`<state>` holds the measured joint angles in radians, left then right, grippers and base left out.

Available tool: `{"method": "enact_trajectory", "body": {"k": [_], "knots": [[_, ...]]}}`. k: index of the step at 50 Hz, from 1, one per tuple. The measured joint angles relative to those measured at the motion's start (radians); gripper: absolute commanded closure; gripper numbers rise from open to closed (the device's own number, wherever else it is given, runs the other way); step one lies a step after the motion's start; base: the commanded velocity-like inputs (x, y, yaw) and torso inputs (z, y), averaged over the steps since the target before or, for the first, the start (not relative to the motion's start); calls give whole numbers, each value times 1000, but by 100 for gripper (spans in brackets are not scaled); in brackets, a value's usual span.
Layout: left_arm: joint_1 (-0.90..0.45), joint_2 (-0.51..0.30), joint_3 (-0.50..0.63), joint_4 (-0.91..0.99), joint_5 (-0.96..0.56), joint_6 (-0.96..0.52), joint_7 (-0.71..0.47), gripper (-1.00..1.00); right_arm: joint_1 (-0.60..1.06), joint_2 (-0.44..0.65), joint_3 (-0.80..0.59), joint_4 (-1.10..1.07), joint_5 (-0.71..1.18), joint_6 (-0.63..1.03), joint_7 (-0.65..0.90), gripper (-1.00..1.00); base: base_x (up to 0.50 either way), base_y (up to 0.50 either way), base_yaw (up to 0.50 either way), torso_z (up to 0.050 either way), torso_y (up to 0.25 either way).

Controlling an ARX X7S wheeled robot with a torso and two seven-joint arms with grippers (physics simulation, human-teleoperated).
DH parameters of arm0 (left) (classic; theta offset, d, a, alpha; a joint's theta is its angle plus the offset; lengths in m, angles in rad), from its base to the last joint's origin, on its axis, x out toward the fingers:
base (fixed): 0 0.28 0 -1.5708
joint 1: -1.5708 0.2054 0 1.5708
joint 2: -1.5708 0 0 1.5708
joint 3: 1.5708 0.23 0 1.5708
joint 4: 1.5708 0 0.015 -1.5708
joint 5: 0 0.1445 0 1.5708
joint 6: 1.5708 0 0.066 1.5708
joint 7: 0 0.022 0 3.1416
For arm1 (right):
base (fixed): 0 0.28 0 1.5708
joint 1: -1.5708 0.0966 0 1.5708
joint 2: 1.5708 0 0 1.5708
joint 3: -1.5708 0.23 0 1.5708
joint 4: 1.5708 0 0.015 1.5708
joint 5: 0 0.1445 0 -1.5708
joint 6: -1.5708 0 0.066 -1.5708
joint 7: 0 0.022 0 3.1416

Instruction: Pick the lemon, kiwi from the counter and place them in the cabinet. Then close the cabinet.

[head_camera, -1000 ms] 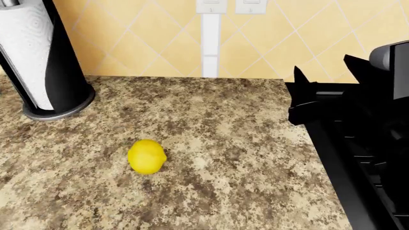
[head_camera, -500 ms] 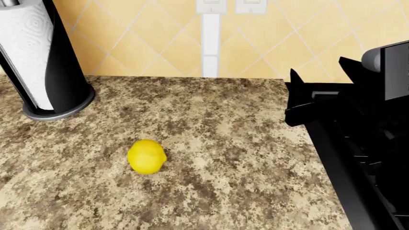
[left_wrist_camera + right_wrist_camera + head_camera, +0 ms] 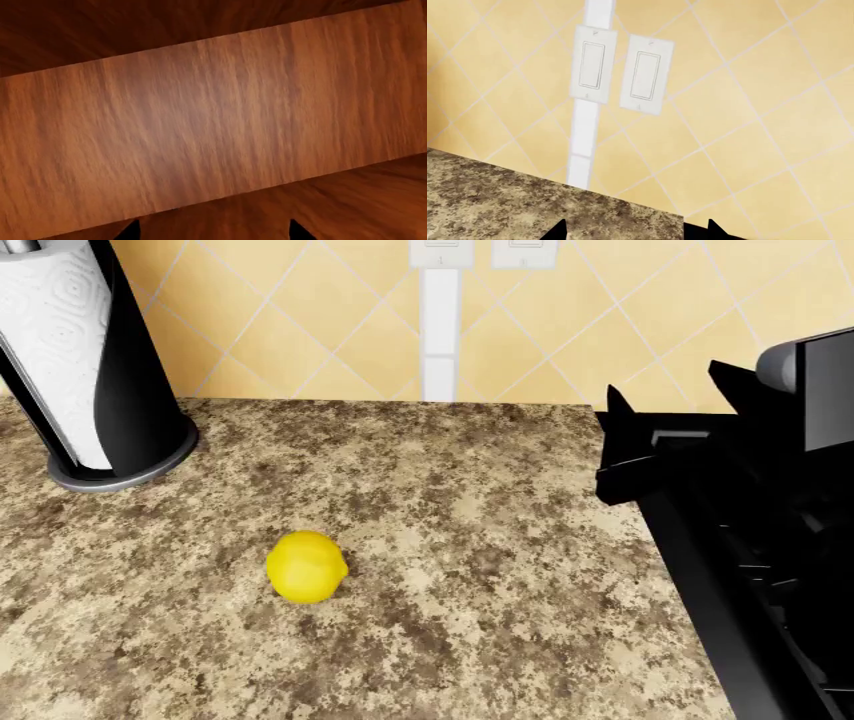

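You have the wide speckled beige-and-brown granite counter (image 3: 507, 540) filling most of the head view, backed by the yellow diamond-tiled wall (image 3: 267, 330) with its two white switch plates (image 3: 620, 72). To your right sits the black stove top (image 3: 761, 570), and your right arm's dark gripper (image 3: 661, 435) hangs above its near edge, well apart from any fruit; its wrist camera faces the wall, which suggests it is parked high and not yet aimed at anything. Only the two fingertips show, spread with nothing between them, so read that tool as released. At the far left stands the white paper towel roll in its black holder (image 3: 80, 370). Your left wrist camera sees only brown wood grain panels (image 3: 213, 125) close up, probably the cabinet, with two fingertip points (image 3: 127, 231) apart and gripping nothing. The small bright yellow oval lemon (image 3: 306, 566) rests alone on the granite, left of centre, untouched. The kiwi is not visible in any view. Judged from this, the lemon is your nearest pick
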<state>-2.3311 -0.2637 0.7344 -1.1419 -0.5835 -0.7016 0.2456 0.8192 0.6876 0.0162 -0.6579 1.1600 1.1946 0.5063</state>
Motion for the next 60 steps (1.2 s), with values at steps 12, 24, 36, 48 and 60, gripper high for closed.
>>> {"method": "enact_trajectory", "body": {"k": [12,24,36,48,60], "knots": [[83,-104,-144,461,-129,-147,-127,-100,-5,4,2,-1,6,-7,4,-100,0,0,0,0,0],[186,-182,-300,886,-336,-301,-267,-100,-13,10,6,-3,10,-16,5,-100,0,0,0,0,0],[288,-216,-435,1165,-576,-425,-359,-100,-12,9,3,-1,14,-23,8,-100,0,0,0,0,0],[371,-244,-526,1345,-793,-476,-342,-100,-8,7,-4,1,18,-27,14,-100,0,0,0,0,0],[432,-258,-552,1451,-943,-511,-306,-100,-11,7,-12,4,12,-38,11,-100,0,0,0,0,0]]}}
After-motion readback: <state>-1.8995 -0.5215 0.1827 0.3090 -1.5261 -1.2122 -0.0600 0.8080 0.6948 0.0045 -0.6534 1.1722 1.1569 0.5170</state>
